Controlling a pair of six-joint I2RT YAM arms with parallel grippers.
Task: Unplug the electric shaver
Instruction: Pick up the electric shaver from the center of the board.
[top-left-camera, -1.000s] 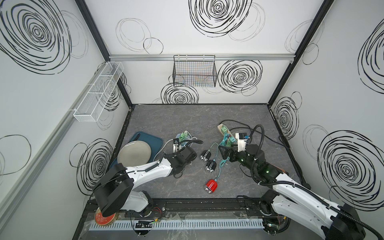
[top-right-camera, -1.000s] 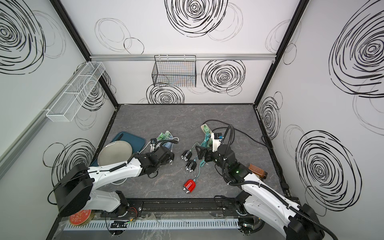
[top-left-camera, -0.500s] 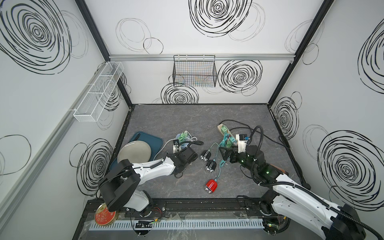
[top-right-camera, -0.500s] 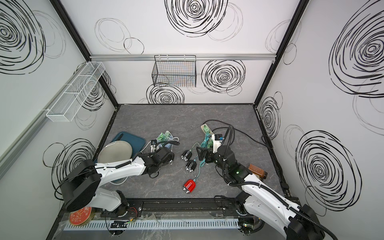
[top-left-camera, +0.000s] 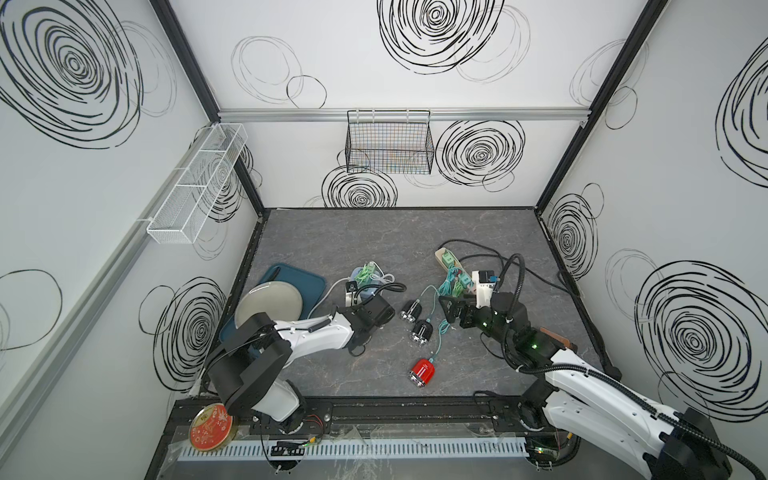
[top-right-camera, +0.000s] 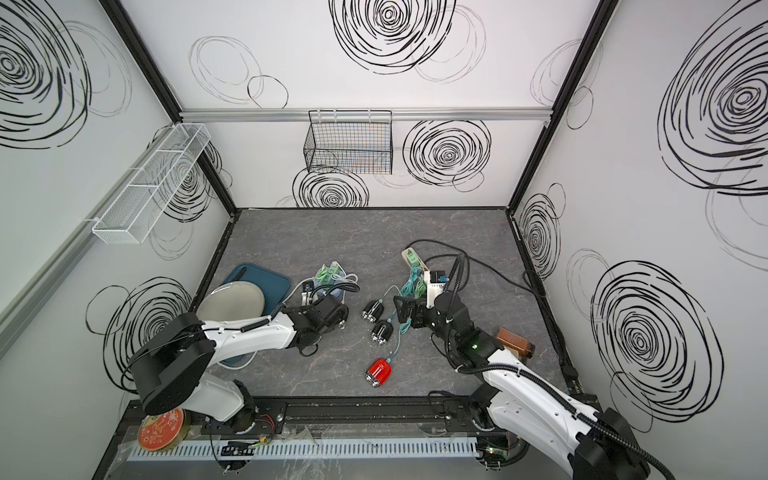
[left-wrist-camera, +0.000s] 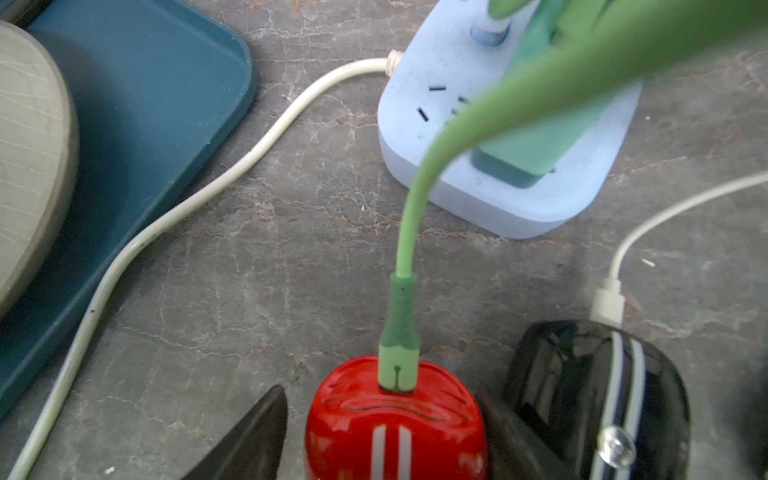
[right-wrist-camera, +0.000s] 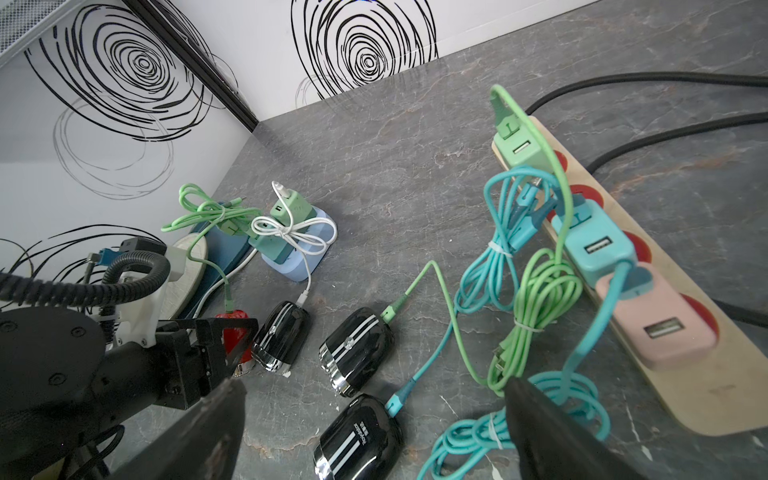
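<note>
On grey tabletop (top-left-camera: 374, 249), the red electric shaver (left-wrist-camera: 395, 432) is straddled, ungripped, by the left gripper (left-wrist-camera: 382, 399). The right gripper (right-wrist-camera: 374, 386) is held wide, empty.

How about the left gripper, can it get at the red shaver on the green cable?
Probably yes: the left gripper straddles the red shaver, a jaw on each side, nothing between. The black shaver beside it leaves little room there.
</note>
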